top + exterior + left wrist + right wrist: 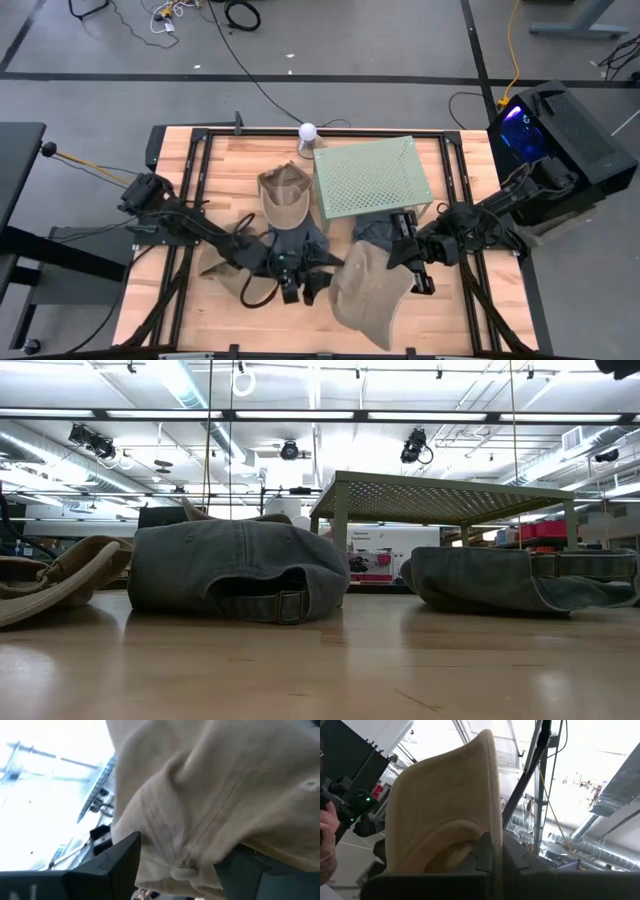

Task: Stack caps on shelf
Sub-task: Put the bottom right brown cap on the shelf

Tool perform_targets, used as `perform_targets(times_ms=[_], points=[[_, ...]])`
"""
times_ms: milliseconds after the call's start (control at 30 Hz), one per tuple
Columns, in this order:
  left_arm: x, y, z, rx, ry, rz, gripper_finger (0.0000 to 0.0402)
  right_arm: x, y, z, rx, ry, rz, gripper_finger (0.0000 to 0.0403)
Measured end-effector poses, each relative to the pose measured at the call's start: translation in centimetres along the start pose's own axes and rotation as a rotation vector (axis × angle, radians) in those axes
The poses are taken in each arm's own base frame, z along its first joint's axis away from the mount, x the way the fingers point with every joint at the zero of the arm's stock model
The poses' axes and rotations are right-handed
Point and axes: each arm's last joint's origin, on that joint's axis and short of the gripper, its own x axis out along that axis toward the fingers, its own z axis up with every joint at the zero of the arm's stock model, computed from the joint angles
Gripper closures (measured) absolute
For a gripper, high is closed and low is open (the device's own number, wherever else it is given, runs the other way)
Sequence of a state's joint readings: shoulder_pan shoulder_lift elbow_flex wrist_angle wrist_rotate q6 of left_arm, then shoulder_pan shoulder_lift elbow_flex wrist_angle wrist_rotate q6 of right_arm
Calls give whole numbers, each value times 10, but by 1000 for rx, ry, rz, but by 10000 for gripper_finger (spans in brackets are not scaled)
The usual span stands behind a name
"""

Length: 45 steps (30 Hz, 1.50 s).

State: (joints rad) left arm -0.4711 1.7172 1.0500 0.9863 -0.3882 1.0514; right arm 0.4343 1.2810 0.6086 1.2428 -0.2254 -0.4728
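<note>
A tan cap (365, 295) hangs above the table's near middle, between my two grippers. My left gripper (300, 288) is closing on its crown, my right gripper (422, 280) is closed on its brim. It does not show in the low view. The pale green shelf (372, 177) stands on thin legs at the far middle. A second tan cap (285, 198) lies left of the shelf. One blue-grey cap (297, 245) lies under my left arm, another (375, 232) at the shelf's near edge. A third tan cap (225, 275) lies partly hidden beneath my left arm. My left gripper has the tan cap's crown cloth (200, 840) bunched between its two fingers (120, 865), which stand wide apart around the fold. The fingers come from the table's left. The cap is off the table. My right gripper pinches the cap's stiff brim (487, 820) by its edge between its shut fingers (480, 857). The fingers come from the table's right, slanting upward. The brim stands up above the fingers.
A white ball (307, 131) sits at the table's far edge. A black box with a blue light (560, 130) stands beyond the right edge. A black frame (200, 180) runs around the tabletop. Bare wood (330, 660) lies along the near side. A person's hand (326, 825) shows off the table.
</note>
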Motion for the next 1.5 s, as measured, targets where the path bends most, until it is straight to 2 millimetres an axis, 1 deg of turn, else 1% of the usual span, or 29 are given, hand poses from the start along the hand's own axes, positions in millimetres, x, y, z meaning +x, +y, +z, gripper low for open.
perform_targets(times_ms=[67,167,300,367,400,467,600,700,833,933,1067,1200,1333,1500], points=[[2,4,-4,-26,27,33,177,0,0,0,1,3,2,392],[3,8,-9,-58,67,75,214,0,0,-1,12,9,4,392],[4,9,-11,-90,91,91,297,0,0,-1,7,11,3,392],[3,8,-9,-94,91,90,347,0,0,-1,1,21,-14,392],[2,7,-7,-96,96,92,364,0,0,-2,-3,32,-31,392],[1,6,-5,-99,122,107,365,0,-1,-3,-6,48,-50,392],[-4,4,1,-77,228,177,361,0,-1,-3,-11,51,-56,392],[-8,2,6,-83,284,206,361,0,-2,-3,-39,76,-101,387],[-14,0,14,-91,347,251,363,-1,-5,-6,-59,148,-204,369],[-18,1,17,-82,423,298,363,-2,-6,-9,-69,212,-266,347],[-21,0,19,-73,500,330,363,-3,-7,-14,-92,304,-340,305],[-28,6,27,-92,554,365,363,-6,-9,-17,-110,398,-459,249],[-36,21,36,-119,629,420,363,-9,-10,-20,-132,521,-598,186],[-44,48,38,-131,774,505,363,-14,-4,-25,-234,754,-727,118]])
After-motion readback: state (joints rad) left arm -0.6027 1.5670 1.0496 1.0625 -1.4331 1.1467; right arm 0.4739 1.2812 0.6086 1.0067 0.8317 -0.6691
